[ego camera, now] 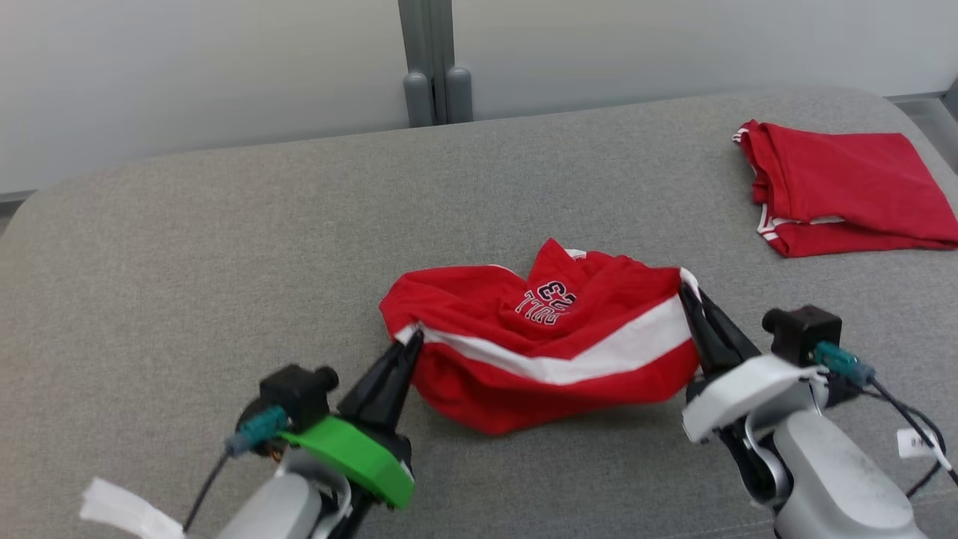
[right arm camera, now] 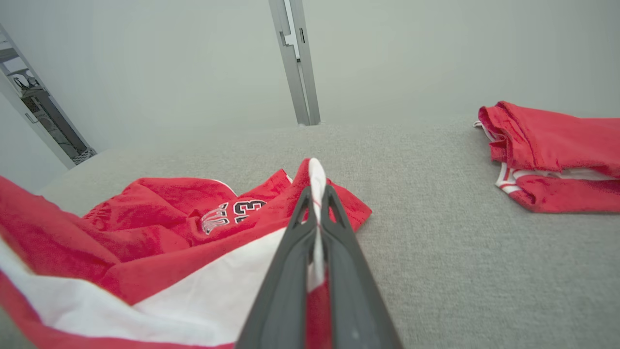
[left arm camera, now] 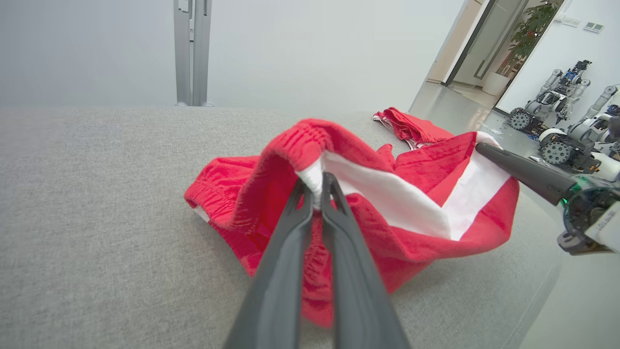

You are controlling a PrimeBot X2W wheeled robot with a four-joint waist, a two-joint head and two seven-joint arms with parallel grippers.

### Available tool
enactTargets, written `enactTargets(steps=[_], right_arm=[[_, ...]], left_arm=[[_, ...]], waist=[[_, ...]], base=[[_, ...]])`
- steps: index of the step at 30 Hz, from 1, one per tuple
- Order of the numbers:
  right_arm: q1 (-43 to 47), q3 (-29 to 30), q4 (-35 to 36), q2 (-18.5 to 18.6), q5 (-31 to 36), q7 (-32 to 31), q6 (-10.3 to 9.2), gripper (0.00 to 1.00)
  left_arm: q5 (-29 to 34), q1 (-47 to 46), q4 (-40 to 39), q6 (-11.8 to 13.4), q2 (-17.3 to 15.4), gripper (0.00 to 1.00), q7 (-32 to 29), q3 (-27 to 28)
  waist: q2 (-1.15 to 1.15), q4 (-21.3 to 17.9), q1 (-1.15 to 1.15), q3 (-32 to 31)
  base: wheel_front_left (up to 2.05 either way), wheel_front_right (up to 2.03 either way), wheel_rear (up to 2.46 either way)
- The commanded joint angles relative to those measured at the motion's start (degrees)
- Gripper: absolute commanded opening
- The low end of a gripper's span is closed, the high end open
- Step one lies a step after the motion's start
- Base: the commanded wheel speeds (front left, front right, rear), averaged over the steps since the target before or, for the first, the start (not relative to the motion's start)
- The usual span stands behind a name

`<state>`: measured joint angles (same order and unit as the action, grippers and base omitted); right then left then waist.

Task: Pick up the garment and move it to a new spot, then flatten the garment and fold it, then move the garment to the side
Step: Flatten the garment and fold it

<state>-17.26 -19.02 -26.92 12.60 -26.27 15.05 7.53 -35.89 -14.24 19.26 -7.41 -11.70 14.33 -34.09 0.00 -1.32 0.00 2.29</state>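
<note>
The garment is a pair of red shorts with a white stripe and a dark printed number, crumpled at the middle of the grey padded surface. My left gripper is shut on its left end, pinching the white-striped edge between the dark fingers. At the right end, my right gripper is shut on the white edge. The cloth sags between the two grippers, its lower part resting on the surface. In the left wrist view the right gripper holds the far corner of the garment.
A second red garment, folded, lies at the far right of the grey padded surface. A grey post stands behind the surface's far edge. Other robots stand on the floor off to the right.
</note>
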Motion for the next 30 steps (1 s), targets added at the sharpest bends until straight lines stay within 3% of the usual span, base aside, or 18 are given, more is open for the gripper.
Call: enactTargets(steps=[1,6,10,15,20,26,30], right_arm=[[-2.98,-0.92,0.16,-0.13,-1.08,0.16,-0.1,0.0],[-16.55,-1.46,-2.32,-0.92,-6.36,-1.42,-0.1,0.0],[-30.83,1.67,-7.32,-2.87,-12.57,-3.95,-0.1,0.0],[-50.04,6.1,-16.04,-4.52,-16.27,-5.21,-0.09,0.0],[-65.88,7.17,-23.39,-5.61,-14.64,-3.53,-0.09,0.0],[-74.59,4.2,-28.49,-6.28,-12.11,-1.66,-0.09,0.0],[-72.31,2.11,-28.78,-6.98,-14.01,-0.74,-0.09,0.0]], left_arm=[[-1.01,-3.86,-0.65,-0.17,-1.67,0.0,-0.77,-0.22],[-7.41,-18.2,-1.31,-0.17,-5.26,0.0,-5.86,-0.69],[-13.59,-33.0,1.89,-0.17,-7.04,0.0,-10.81,0.32],[-19.81,-52.78,10.66,-0.17,-5.74,0.0,-12.65,4.4],[-20.63,-68.3,17.26,-0.17,-4.69,0.0,-11.5,3.86],[-21.22,-76.25,19.81,-0.17,-5.53,0.0,-8.62,-0.6],[-22.98,-73.06,18.71,-0.17,-7.41,0.0,-6.01,-4.85]], waist=[[0.0,-0.74,0.0,1.44],[0.0,-1.73,0.0,6.81],[0.0,-2.37,0.0,13.54],[0.0,-3.21,0.0,19.99],[0.0,-4.06,0.0,22.72],[0.0,-4.25,0.0,24.46],[0.0,-3.99,0.0,24.81]], base=[[0.0,0.0,0.0],[0.0,0.0,0.0],[0.0,0.0,0.0],[0.0,0.0,0.0],[0.0,0.0,0.0],[0.0,0.0,0.0],[0.0,0.0,0.0]])
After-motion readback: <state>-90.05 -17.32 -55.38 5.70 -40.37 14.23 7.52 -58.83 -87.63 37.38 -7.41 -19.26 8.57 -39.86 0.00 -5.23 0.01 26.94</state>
